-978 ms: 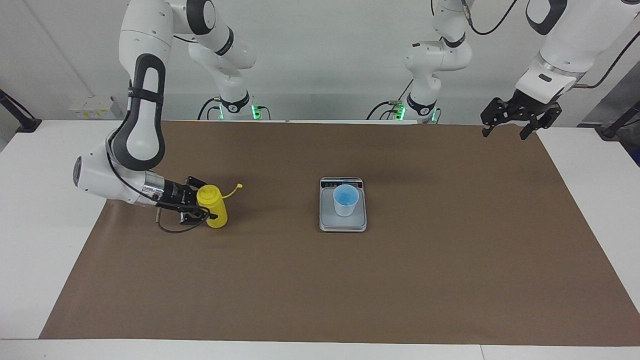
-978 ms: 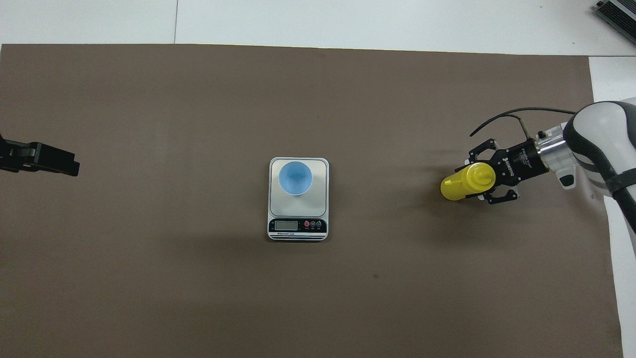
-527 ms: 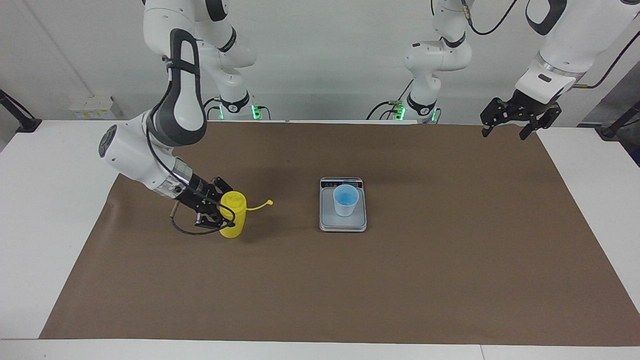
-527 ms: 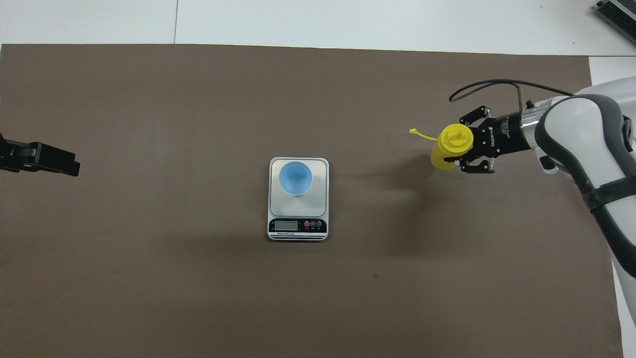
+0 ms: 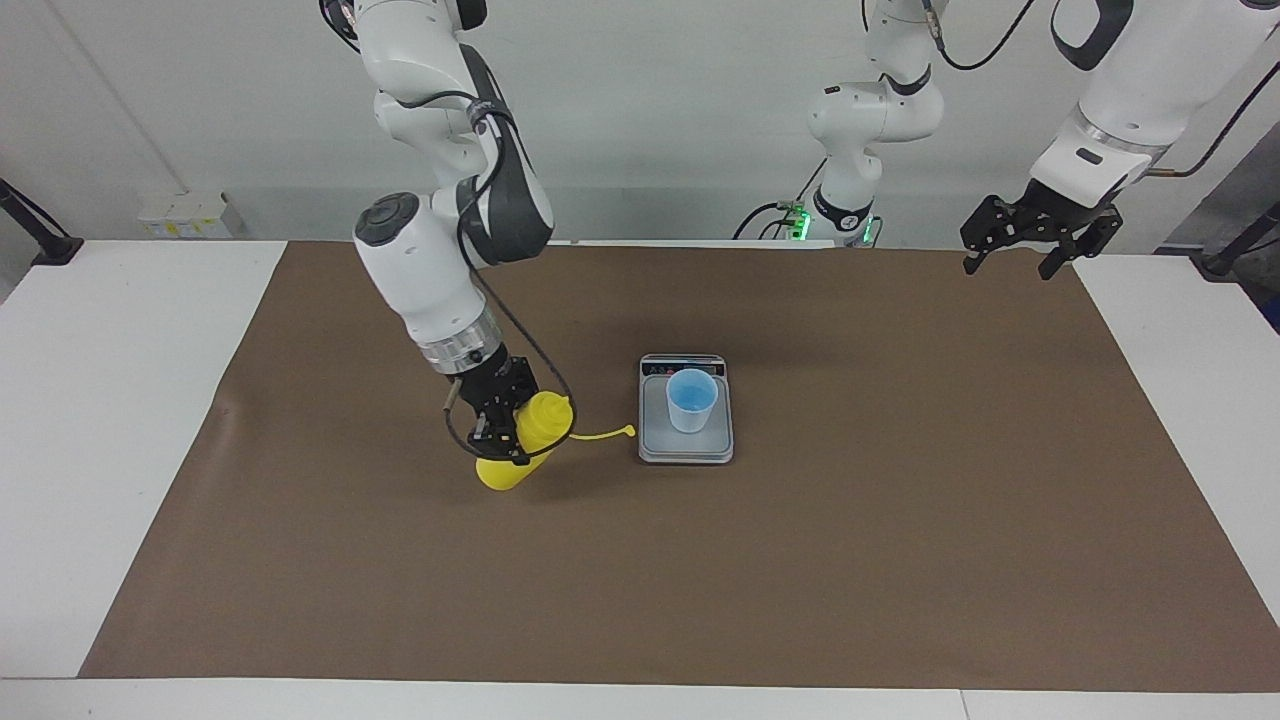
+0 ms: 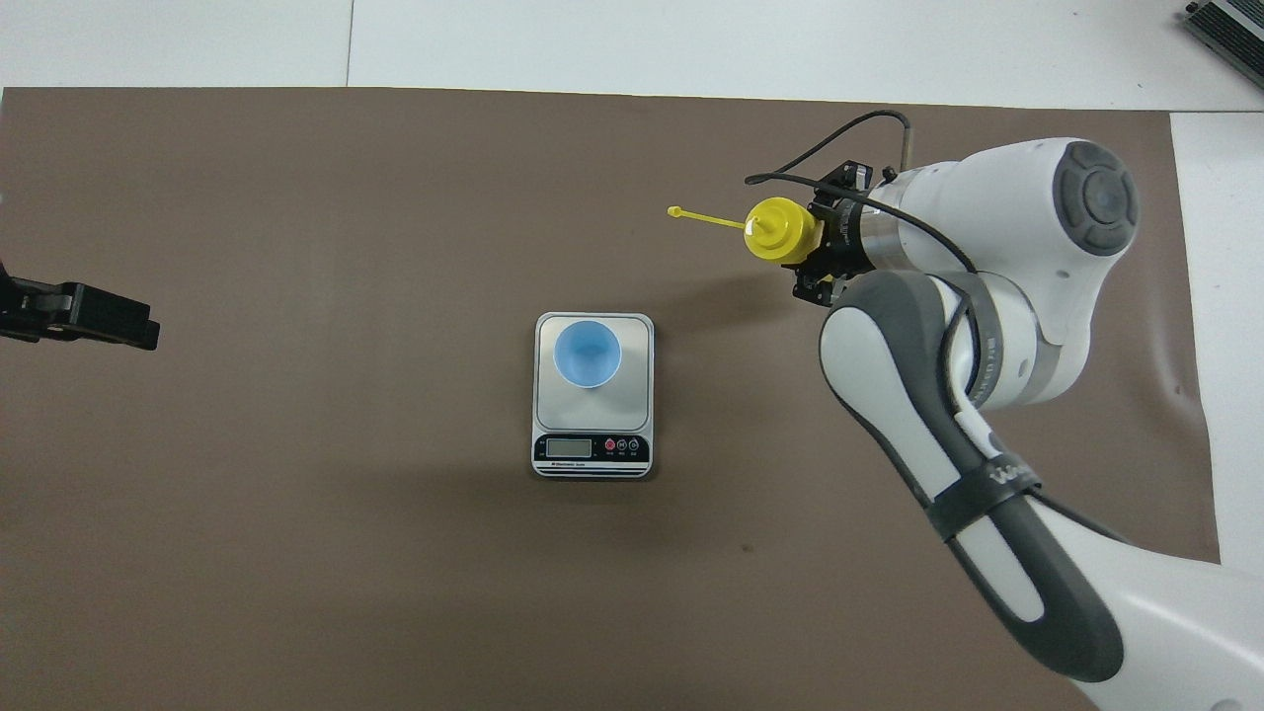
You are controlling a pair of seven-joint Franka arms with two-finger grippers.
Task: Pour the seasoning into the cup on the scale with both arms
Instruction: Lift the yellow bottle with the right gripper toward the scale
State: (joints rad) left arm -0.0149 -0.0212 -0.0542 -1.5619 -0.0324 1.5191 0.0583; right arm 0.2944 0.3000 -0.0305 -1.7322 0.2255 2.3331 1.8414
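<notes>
From across the table, the right gripper (image 5: 497, 425) is clamped tight on the yellow bottle (image 5: 522, 445) and has it off the brown mat (image 5: 900, 560), tilted, nozzle end up toward the scale (image 5: 686, 445), its little cap (image 5: 628, 431) dangling out on its strap just short of the scale's edge. The blue cup (image 5: 691, 399) stands upright on the weighing plate, nothing in it that I can make out. The left gripper (image 5: 1030, 243) hangs spread wide and empty over the mat's edge at its own end, waiting.

From above, the bottle (image 6: 780, 228) sits well apart from the cup (image 6: 588, 354); the left gripper (image 6: 99, 318) pokes in at the edge.

I'd say this is the carry toward the cup. Next the nozzle must come over the rim, and the loose cap needs keeping clear, perhaps the left arm's job.
</notes>
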